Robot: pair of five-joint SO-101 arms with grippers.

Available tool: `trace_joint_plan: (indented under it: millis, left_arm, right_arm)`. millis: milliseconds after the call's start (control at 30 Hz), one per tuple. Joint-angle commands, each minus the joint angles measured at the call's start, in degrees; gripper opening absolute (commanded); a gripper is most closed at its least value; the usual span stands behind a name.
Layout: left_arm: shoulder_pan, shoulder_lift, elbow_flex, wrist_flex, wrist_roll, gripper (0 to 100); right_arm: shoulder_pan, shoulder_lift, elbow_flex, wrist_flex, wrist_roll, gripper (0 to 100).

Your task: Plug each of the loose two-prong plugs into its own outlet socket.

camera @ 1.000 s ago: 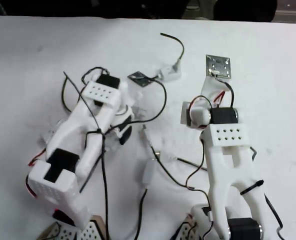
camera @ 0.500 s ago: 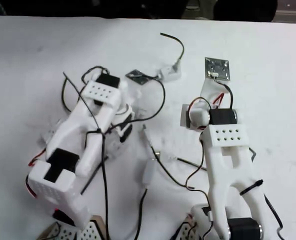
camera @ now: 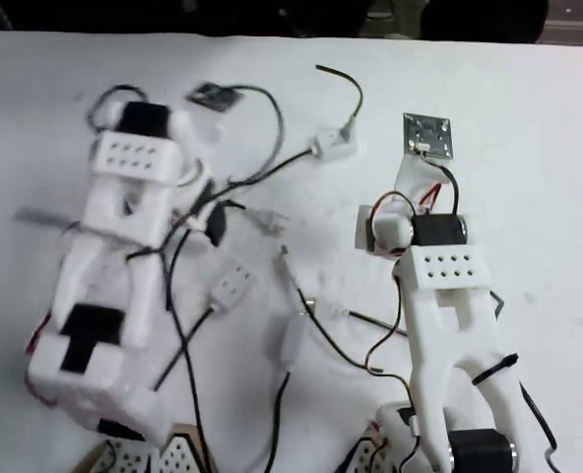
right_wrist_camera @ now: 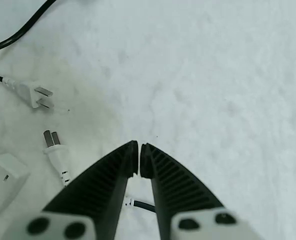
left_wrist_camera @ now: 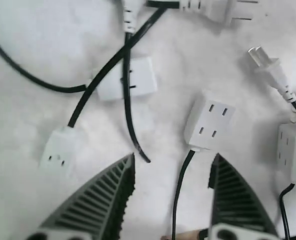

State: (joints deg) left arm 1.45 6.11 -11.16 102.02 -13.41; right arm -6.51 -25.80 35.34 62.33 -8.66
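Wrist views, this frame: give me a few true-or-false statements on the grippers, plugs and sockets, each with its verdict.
1. The left gripper is open. True.
2. The right gripper is clamped on a plug. False: it is shut on nothing; the nearest plug lies on the table beside it.
3. The socket ahead of the left gripper has empty slots. True.
4. The other plug in the right wrist view sits in a socket. False: its prongs are bare.
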Motion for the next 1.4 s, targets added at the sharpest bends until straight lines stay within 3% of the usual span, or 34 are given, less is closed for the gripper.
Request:
trace_joint_plan:
  millis: [0, 200, 433, 533, 767, 833, 1000, 1367]
  left_arm:
    - [-1.3, -14.2, 3.9, -1.0, 0.0, 23]
    - [-4.8, -33.5, 21.5, -12.8, 0.2, 12]
    - [-13.3, -43.4, 41.7, -24.4, -0.1, 11]
    - [-15.3, -43.3, 47.6, -27.9, -0.2, 11]
    - [-15.4, -43.6, 61.0, -37.5, -0.2, 11]
    - [-15.4, -43.6, 64.1, -40.2, -0.3, 11]
    - [-15.4, -43.6, 68.6, -44.8, -0.3, 11]
    - [-15.5, -43.6, 69.7, -44.8, -4.4, 11]
  right_arm:
    - [0.3, -0.7, -0.3, -0.7, 0.0, 2.0]
    - [-3.7, -0.7, -0.2, -0.1, 0.0, 1.9]
    - [-9.7, -0.5, -0.6, 9.1, -0.7, 2.1]
    - [-9.4, -0.2, -0.3, 9.9, -7.1, 2.3]
    - [-9.3, -0.1, 3.5, 10.4, -17.5, 24.1]
    - [-9.3, -0.1, 4.7, 10.4, -18.5, 28.0]
    - [-10.3, -0.1, 7.0, 9.1, -20.5, 24.3]
    - [-14.3, 10.2, 10.4, -1.5, -23.3, 23.2]
